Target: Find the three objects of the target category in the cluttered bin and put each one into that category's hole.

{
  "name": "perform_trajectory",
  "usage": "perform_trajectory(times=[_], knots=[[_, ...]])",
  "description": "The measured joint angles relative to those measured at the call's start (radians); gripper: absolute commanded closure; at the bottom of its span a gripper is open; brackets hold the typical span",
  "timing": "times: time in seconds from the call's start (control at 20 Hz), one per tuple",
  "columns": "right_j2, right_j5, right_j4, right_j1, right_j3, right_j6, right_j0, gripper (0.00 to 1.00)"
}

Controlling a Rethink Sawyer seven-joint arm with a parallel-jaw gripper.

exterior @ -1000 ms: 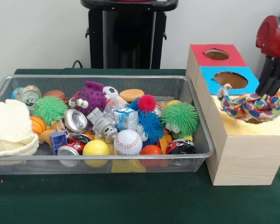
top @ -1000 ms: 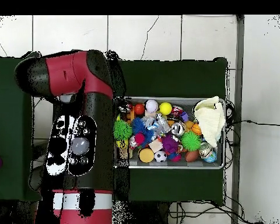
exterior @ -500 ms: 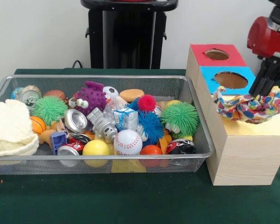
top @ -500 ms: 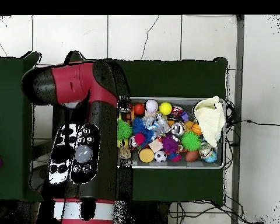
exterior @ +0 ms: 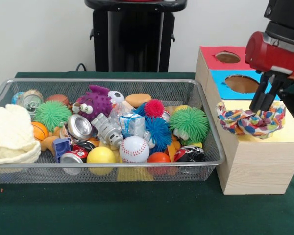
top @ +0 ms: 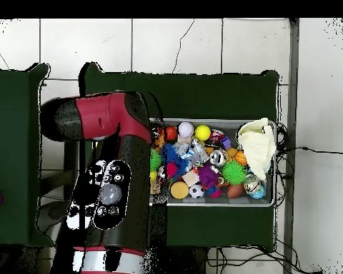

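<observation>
Well off to the pincer's left, at the bin's far end, the big cream knitted cloth [exterior: 12, 134] is heaped against the mesh wall; it is not one of the wanted pieces. Next comes the cluttered bin [exterior: 108, 82] itself, crowded with balls, cans and spiky toys such as the green spiky ball [exterior: 188, 124], all below and left of the pincer. I see no printed cloth showing among them, though some could lie buried. Just beside the bin stands the wooden box [exterior: 252, 164] on the green bench [exterior: 137, 210], with the red and blue holes behind the pincer. Finally the pincer [exterior: 264, 103] hangs over the yellow top, clenched on a bunched multicolour cloth [exterior: 250, 120] that droops beneath it, likely held there for dropping. The yellow hole is hidden by the cloth, so I judge release is close.
</observation>
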Motion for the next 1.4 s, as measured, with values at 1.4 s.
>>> perform_trajectory(times=[1.4], knots=[[-0.053, -0.010, -0.040, -0.022, 0.016, 0.000, 0.042, 1.00]])
